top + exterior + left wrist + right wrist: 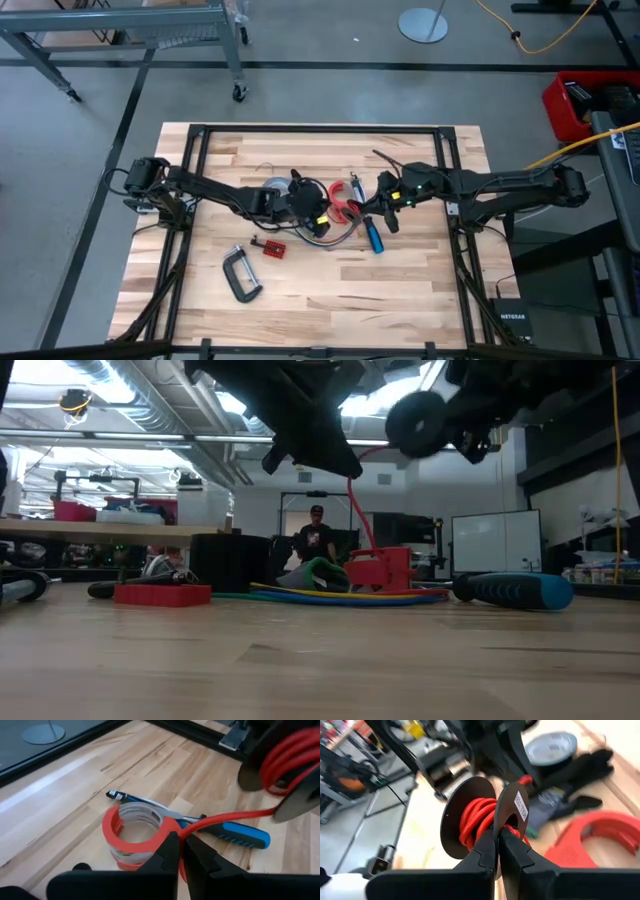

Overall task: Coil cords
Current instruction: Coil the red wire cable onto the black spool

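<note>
A red cord (225,817) runs from a black spool (470,820), on which several turns of it are wound, to my left gripper (181,840), which is shut on it above the table's middle (318,216). My right gripper (498,832) is shut on the spool, held in the air just right of the left gripper (383,203). In the low view the cord (353,510) drops from the left gripper to a red holder (378,568) on the table. A bundle of green, yellow and blue cords (330,596) lies flat on the table beside it. My left gripper pinches the red cord (192,827) between its two shut fingers, coming from above. The stretch toward the spool is drawn straight; the other stretch hangs down to the table. My right gripper pinches the rim of the spool's near black flange (507,822) between its two fingers. The spool is lifted clear of the table, its axis roughly level and across the fingers.
A red-and-white tape ring (135,837) and a blue-handled screwdriver (373,237) lie under the grippers. A grey tape roll (270,187) lies to the left; a small red block (272,247) and a black C-clamp (240,275) lie to the left and nearer. A person (317,535) shows far behind.
</note>
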Robot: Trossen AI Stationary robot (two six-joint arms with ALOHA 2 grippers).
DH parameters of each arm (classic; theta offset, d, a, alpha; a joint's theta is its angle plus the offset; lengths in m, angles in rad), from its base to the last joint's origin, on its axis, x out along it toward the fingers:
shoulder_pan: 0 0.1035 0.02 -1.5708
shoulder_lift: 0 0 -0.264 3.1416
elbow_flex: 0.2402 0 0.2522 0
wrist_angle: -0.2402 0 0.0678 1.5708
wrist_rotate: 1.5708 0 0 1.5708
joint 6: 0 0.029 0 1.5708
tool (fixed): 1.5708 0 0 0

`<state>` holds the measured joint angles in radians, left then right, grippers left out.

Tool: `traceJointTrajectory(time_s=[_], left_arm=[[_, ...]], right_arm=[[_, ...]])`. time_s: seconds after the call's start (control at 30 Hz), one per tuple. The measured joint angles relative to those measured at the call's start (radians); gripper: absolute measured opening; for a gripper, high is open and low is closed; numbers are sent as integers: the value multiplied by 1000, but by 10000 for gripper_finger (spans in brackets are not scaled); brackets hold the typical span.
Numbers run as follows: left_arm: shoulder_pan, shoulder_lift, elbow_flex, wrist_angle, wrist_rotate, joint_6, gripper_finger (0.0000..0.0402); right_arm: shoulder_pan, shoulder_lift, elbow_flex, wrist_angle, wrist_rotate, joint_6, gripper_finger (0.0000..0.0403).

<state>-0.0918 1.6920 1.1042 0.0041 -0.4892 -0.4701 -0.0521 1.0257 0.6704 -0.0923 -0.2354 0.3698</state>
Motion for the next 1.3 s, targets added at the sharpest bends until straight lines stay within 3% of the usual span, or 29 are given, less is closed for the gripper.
traceJointTrajectory(time_s=[0.47, 1.07, 1.3], left_arm=[[5, 0, 48, 0, 19, 24, 10], [9, 0, 51, 16, 64, -30, 17], [8, -2, 51, 110, 93, -50, 17]], right_arm=[[0, 130, 0, -13, 112, -2, 9], [0, 136, -1, -9, 281, -3, 9], [0, 136, -3, 67, 317, 1, 9]])
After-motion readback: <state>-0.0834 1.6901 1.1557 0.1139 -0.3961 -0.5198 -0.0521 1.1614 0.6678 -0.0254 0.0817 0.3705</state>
